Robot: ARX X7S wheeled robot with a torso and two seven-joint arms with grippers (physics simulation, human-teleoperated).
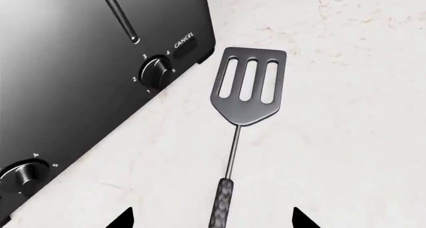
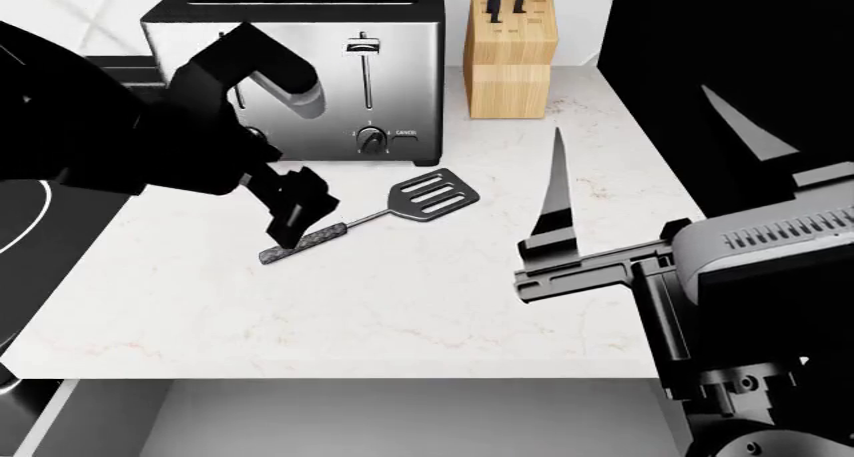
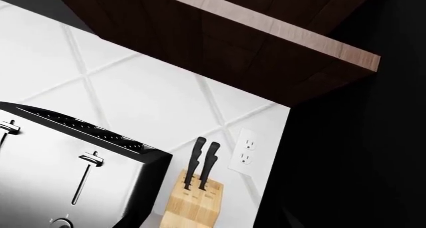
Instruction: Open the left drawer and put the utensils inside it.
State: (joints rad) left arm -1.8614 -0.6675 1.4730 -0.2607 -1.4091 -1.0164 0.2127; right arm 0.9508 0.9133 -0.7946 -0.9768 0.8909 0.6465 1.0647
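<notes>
One of the utensils, a spatula with a grey slotted head (image 2: 434,194) and a knurled dark handle (image 1: 223,203), lies flat on the white counter just in front of the toaster. My left gripper (image 1: 213,219) (image 2: 296,217) hovers right over that handle, open, one fingertip on each side and not touching it. My right gripper (image 2: 641,167) is raised above the counter's right part, fingers spread open and empty, aimed at the back wall. Below the counter's front edge the left drawer (image 2: 400,417) stands pulled out, showing its plain grey inside.
A black and steel toaster (image 2: 307,67) (image 1: 80,78) stands close behind the spatula. A wooden knife block (image 2: 509,62) (image 3: 196,203) stands at the back by a wall outlet (image 3: 245,150). A dark stove edge (image 2: 20,217) borders the counter's left.
</notes>
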